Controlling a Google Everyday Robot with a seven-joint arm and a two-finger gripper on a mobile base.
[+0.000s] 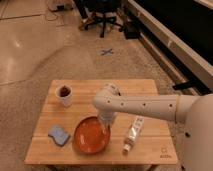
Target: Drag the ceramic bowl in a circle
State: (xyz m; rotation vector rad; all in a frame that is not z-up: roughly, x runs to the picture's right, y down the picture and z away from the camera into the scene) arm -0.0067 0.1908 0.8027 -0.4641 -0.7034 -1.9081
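Observation:
The ceramic bowl [91, 135] is wide, shallow and glossy orange-red with a darker rim. It sits on the wooden table [140, 92], at front centre. My white arm reaches in from the right and bends down over the bowl. My gripper [105, 125] points down at the bowl's right rim and seems to touch it.
A small white cup [64, 95] with dark contents stands at the back left. A blue sponge [58, 135] lies left of the bowl. A white tube [132, 134] lies to the bowl's right. An office chair [102, 12] stands far behind on the floor.

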